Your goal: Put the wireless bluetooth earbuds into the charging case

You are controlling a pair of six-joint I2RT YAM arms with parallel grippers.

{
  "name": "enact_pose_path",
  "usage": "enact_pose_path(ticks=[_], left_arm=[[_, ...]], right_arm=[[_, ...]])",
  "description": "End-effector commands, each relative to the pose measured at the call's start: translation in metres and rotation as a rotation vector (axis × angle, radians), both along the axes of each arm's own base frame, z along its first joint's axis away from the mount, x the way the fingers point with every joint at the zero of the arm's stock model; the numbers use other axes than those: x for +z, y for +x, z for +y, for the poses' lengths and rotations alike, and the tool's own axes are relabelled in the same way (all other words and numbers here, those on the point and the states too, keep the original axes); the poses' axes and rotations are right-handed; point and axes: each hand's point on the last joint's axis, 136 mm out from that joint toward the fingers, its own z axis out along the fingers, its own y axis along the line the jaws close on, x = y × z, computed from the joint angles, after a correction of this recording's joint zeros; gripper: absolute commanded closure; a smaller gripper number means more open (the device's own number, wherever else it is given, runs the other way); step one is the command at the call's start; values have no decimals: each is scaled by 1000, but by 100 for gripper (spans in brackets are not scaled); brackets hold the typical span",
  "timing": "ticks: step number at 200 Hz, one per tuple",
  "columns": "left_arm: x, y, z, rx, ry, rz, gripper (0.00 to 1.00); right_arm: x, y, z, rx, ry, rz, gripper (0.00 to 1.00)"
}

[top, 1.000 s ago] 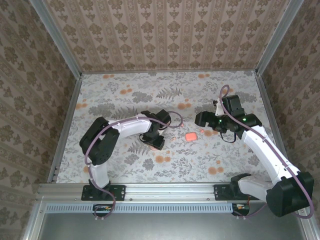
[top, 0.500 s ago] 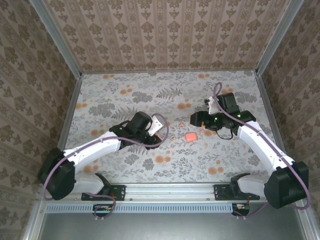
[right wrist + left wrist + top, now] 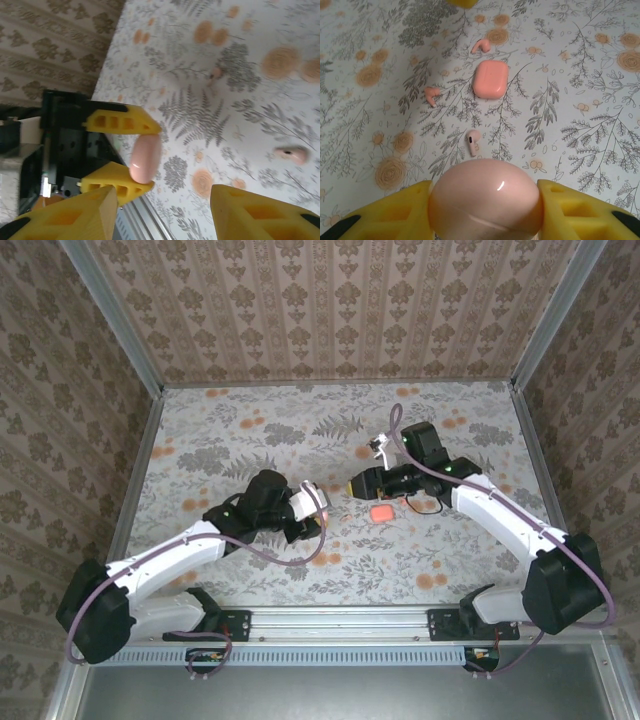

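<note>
My left gripper (image 3: pixel 485 200) is shut on a round glossy pink charging case (image 3: pixel 485 192) with a seam line across it. It holds the case well above the table near the middle (image 3: pixel 308 512). Three tiny pink earbuds lie on the cloth ahead of it: one close by (image 3: pixel 471 141), one to the left (image 3: pixel 432 95), one farther off (image 3: pixel 480 46). My right gripper (image 3: pixel 164 200) hovers open with nothing between its fingers, facing the left gripper and the held case (image 3: pixel 145 157) from the right (image 3: pixel 358 483). One earbud (image 3: pixel 290 154) lies to its right.
A second pink case, a rounded square (image 3: pixel 490 80), lies flat among the earbuds (image 3: pixel 381 512). The floral tablecloth (image 3: pixel 250 430) is walled by patterned panels on three sides. A metal rail (image 3: pixel 330 620) runs along the near edge.
The left arm has swung its elbow out to the left, its gripper staying near the middle with the case. The right gripper has moved left toward it, and its jaws have narrowed.
</note>
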Motion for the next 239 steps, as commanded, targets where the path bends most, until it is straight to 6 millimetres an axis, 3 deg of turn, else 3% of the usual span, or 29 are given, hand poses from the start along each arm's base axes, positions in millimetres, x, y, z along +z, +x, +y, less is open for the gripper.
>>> enact_pose_path(ticks=[1, 52, 56, 78, 164, 239], left_arm=[[15, -1, -4, -53, -42, -77, 62], [19, 3, -5, -45, -34, -106, 63], [20, 4, -5, -44, -34, -108, 63], [22, 5, -6, -41, -33, -115, 63], [28, 7, -4, -20, -43, -137, 64], [32, 9, -4, -18, -46, -155, 65]], right_arm=[[11, -10, 16, 90, 66, -55, 47], [0, -21, 31, 130, 84, 22, 49], [-10, -20, 34, 130, 72, 56, 49], [-18, -22, 41, 136, 77, 115, 49], [-30, -31, 58, 163, 80, 193, 51], [-29, -28, 64, 165, 103, 209, 57]])
